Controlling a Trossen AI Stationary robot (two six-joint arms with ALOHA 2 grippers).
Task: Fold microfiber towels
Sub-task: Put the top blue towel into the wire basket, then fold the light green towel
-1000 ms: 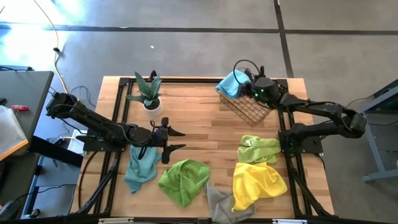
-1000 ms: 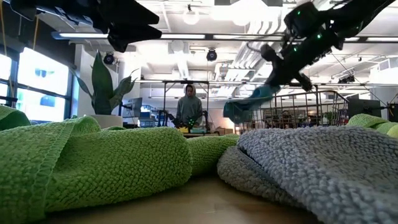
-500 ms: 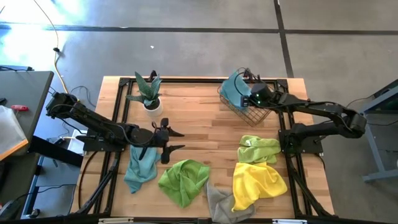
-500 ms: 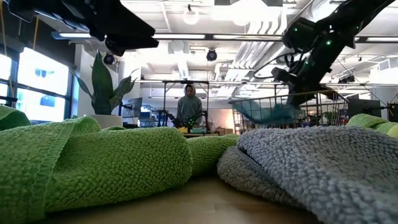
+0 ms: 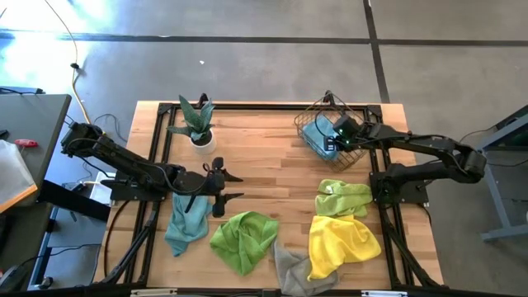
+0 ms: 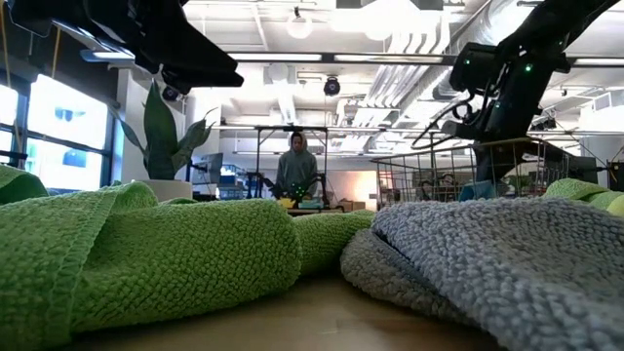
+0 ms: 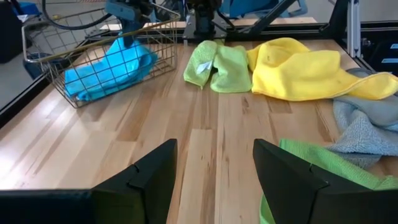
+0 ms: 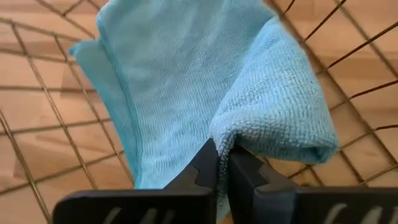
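Observation:
A folded teal-blue towel (image 5: 318,139) lies inside the copper wire basket (image 5: 353,159) at the far right, with my right gripper (image 5: 332,143) shut on it. My left gripper (image 5: 239,186) hovers open above bare wood at the left-centre, touching nothing. Just near of it a second teal-blue towel (image 5: 186,219) lies crumpled on the table. A lime green towel (image 5: 243,239), a grey one (image 5: 289,268), a yellow one (image 5: 340,241) and another lime green one (image 5: 342,198) lie crumpled along the near side. My right gripper pinches the rounded fold (image 8: 229,135) at one end of the folded teal-blue towel between its two fingers (image 8: 205,163). The fingers slant steeply down into the basket from above. The towel rests spread on the basket's wire floor (image 8: 37,143), several layers thick at the fold.
A potted plant (image 5: 196,124) stands at the far left. Black frame rails (image 5: 157,148) run along the table's left and right sides. Bare wood (image 5: 264,157) lies between plant and basket. In the low view a person (image 6: 296,171) stands in the room beyond.
My right gripper has tipped steeply downward and sunk from above the basket's far rim into the basket, carrying the folded teal-blue towel, which now lies on the basket's floor instead of hanging above it. The gripper stays shut on it.

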